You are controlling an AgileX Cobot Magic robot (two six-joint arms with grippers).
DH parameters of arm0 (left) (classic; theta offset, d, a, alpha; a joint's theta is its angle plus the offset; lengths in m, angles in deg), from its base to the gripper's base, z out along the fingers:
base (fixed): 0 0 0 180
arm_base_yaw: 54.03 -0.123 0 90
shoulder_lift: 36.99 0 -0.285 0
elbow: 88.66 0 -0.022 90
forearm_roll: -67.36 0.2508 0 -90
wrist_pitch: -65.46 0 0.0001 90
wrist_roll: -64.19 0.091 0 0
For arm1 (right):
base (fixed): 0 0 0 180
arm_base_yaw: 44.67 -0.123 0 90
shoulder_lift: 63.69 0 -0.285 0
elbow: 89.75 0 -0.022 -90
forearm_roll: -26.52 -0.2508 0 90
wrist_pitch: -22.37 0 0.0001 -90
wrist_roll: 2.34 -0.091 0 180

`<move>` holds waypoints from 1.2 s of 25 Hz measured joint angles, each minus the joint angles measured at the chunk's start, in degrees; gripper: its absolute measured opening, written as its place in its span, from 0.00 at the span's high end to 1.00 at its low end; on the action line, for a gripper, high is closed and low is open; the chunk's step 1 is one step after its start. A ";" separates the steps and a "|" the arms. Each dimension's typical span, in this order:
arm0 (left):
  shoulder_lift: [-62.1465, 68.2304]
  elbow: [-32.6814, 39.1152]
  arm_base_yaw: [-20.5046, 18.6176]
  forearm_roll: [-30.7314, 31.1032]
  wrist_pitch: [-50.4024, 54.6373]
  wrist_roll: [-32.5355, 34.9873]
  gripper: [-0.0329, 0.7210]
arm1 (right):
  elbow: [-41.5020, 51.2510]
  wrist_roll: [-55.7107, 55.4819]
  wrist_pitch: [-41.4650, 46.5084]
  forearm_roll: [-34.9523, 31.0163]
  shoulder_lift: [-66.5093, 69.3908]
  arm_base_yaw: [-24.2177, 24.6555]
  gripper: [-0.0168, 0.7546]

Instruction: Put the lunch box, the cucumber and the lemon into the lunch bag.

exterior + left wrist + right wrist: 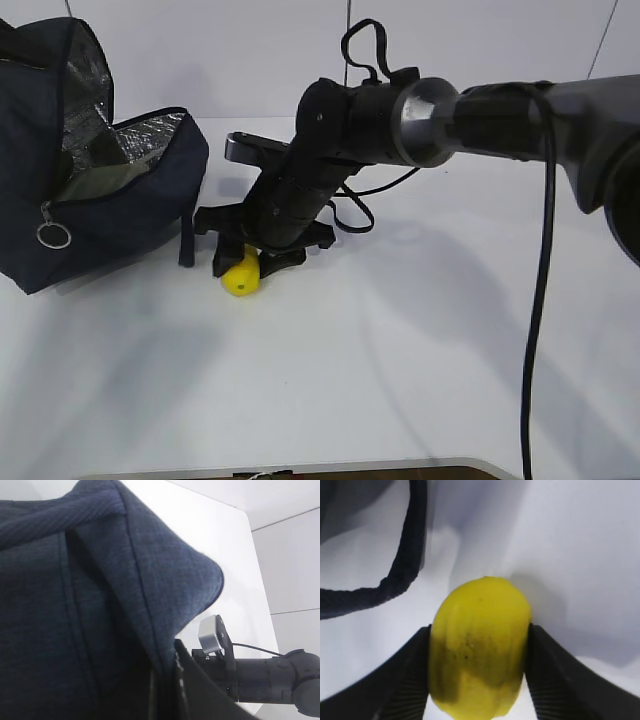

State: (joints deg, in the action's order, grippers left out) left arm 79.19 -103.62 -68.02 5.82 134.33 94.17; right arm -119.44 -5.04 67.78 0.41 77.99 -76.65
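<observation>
Exterior: my right gripper is down at the table, clamped on the lemon, which sits on the tabletop just right of the lunch bag. The bag is open at the top with foil lining showing. Something pale green lies inside it, possibly the lunch box lid; can't confirm. Cucumber not visible. Best next move, as I judge it: lift straight up to clear the strap handle beside me, then carry left over the opening and release low.

Left wrist: navy fabric of the bag fills most of the view; can't tell whether my left gripper is open or closed.

Right wrist: both fingers press the lemon from either side, contact looks centred. Lemon is bright yellow, oval, faintly ribbed, with a few dark specks. Strap lies just beyond it, not touching.
</observation>
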 joint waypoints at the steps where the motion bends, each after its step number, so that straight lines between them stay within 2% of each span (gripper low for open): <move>1: 0.00 0.00 0.00 0.00 0.00 0.00 0.97 | 0.00 0.00 0.24 0.00 0.00 0.00 0.44; 7: 0.00 0.00 0.00 0.00 0.00 0.19 0.97 | -0.59 0.00 2.62 0.00 0.00 0.00 0.50; 10: 0.00 0.00 0.00 0.00 0.00 0.19 0.97 | -3.03 0.13 7.12 0.96 0.22 -0.03 0.50; 17: 0.00 0.00 0.00 2.43 0.13 0.19 0.97 | -17.23 0.22 19.12 4.67 0.22 -0.03 0.51; 22: -0.22 0.00 0.00 2.99 0.22 0.23 0.97 | -27.24 0.22 23.41 5.45 0.22 -0.03 0.51; 26: -0.22 0.00 0.00 3.01 0.22 0.32 0.97 | -31.30 0.22 20.23 3.88 0.22 -0.03 0.51; 30: -0.22 0.00 0.00 3.01 0.22 0.32 0.97 | -31.85 1.08 10.05 -3.95 1.17 -0.03 0.51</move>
State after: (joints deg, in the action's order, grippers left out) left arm 78.96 -103.62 -68.02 8.84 134.55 94.49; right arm -151.28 -3.97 77.83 -3.54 79.16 -76.68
